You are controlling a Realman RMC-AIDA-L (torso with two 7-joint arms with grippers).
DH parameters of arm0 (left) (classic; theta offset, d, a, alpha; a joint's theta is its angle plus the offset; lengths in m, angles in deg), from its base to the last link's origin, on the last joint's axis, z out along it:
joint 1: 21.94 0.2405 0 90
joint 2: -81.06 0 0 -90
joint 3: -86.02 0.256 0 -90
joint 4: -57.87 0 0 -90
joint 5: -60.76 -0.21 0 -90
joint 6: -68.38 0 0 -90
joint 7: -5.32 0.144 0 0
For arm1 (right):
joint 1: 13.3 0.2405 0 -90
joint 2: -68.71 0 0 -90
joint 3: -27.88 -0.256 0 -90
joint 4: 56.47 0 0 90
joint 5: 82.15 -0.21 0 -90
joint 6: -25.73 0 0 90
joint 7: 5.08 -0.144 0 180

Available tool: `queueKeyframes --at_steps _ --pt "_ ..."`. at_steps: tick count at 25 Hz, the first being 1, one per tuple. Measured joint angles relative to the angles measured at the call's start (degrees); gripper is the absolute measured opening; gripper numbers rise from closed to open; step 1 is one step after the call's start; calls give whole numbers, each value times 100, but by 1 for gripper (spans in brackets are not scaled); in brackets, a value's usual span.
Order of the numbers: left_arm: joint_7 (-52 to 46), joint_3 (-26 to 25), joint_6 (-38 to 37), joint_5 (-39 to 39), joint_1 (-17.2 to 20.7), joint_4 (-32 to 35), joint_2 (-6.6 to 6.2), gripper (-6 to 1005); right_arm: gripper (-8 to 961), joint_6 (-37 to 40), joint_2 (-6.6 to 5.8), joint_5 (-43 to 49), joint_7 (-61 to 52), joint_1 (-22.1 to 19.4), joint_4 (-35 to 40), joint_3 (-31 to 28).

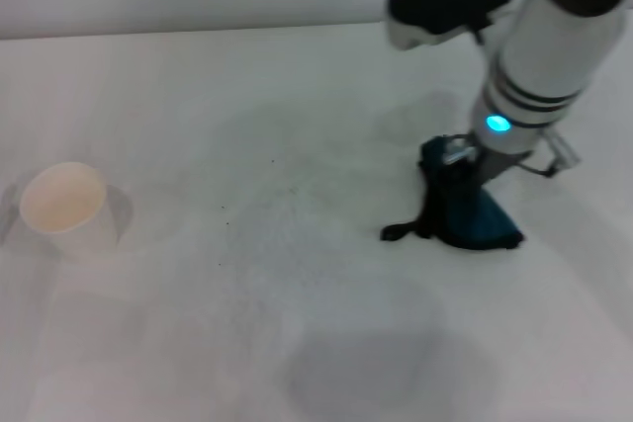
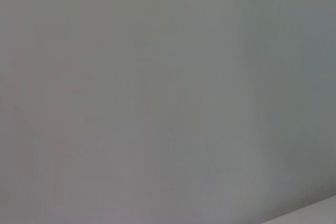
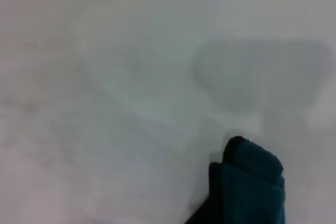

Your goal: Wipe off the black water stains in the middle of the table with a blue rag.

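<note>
A: Entry, current state. Where is the right tool (image 1: 447, 177)?

B: Over the right half of the worktop (image 1: 198, 96), pointing down, with the blue rag (image 1: 473, 216) bunched under it. The cloth drapes from the tip down to the surface, its lower edge touching the white top, a black tag trailing out towards the centre. I read the tool as clamped on the rag; the fingertips themselves are buried in cloth.

A: And the black water stains?

B: Only a few tiny dark specks (image 1: 274, 161) show in the head view, scattered around the middle of the worktop. No distinct blobs can be made out; a faint greyish smear covers that central patch. In the right wrist view the rag (image 3: 252, 187) fills one corner, and the surface ahead looks pale and streaked.

A: Key relation for the next move?

B: The specks lie to the robot's left of the rag, towards the centre and a little farther from the body. Judgement: the rag is to go on rightward, away from the middle, and be let go. The right arm is the nearer one and already has the cloth.

A: Obstacles?

B: A white paper cup (image 1: 65, 207) stands well apart at the left edge, beyond the specks. Nothing lies between rag and specks.

A: Left tool?

B: Not visible in any view; its wrist camera shows only blank grey.
</note>
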Motion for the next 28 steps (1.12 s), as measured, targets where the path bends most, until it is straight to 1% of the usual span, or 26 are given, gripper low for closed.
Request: queueKeyframes --at_steps 4,8,18,23,26,27,28 --pt "-2 -6 44 0 -14 8 -7 880 141 -88 -9 185 272 -327 81 -467" --pt "-4 -5 65 0 -50 9 -7 880 145 -89 -7 214 550 -522 -5 -817" --pt "-4 17 73 -1 -81 25 -15 879 155 -77 -13 221 584 -638 27 -964" --pt "-4 17 73 -1 -71 26 -16 879 160 -73 -16 192 658 -781 355 -1016" --pt "-4 17 73 -1 -62 26 -16 880 163 -153 -15 173 776 -910 710 -1155" --pt "-4 17 74 -1 -62 26 -17 880 184 -215 -14 169 850 -1046 1050 -1309" --pt "-4 18 76 -1 -61 26 -16 880 205 -215 -14 169 850 -1046 1050 -1309"
